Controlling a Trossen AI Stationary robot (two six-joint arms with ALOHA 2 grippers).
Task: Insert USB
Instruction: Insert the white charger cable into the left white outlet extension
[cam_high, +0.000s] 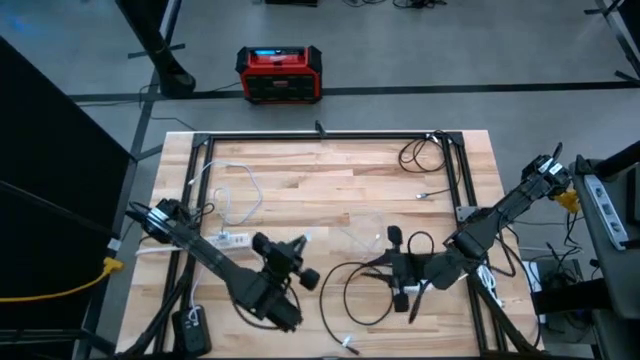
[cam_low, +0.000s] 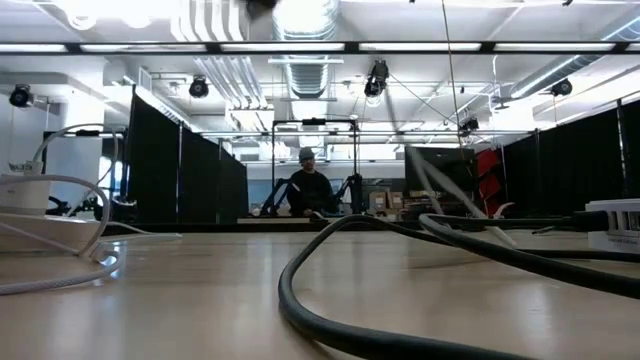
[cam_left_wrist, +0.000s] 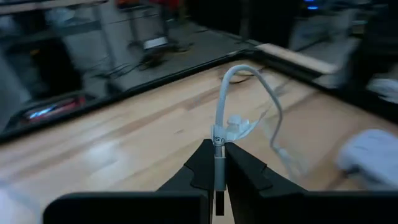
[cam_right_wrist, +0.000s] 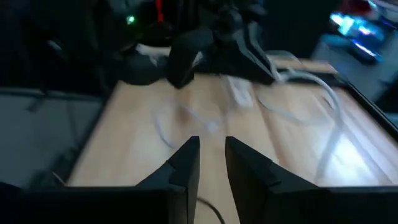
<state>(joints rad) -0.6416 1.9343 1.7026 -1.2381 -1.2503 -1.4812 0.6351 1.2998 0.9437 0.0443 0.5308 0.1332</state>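
Note:
My left gripper is near the table's front middle, shut on a thin white cable. Beyond the fingertips the cable arches up and drops to the wooden table. My right gripper is right of it, high over a loop of black cable. In the right wrist view its fingers are open with nothing between them, pointing toward the left arm. A small white hub lies on the table by the left arm. My left gripper pinches the white cable between its two fingers, just below a small white tag. The cable runs along the fingers and a short end shows back between them. The held part is above the table, and the rest curves over, slack.
More white cable lies at the far left and a black coil at the far right. A thick black cable crosses the low view's foreground. A black frame borders the table. A person sits far behind.

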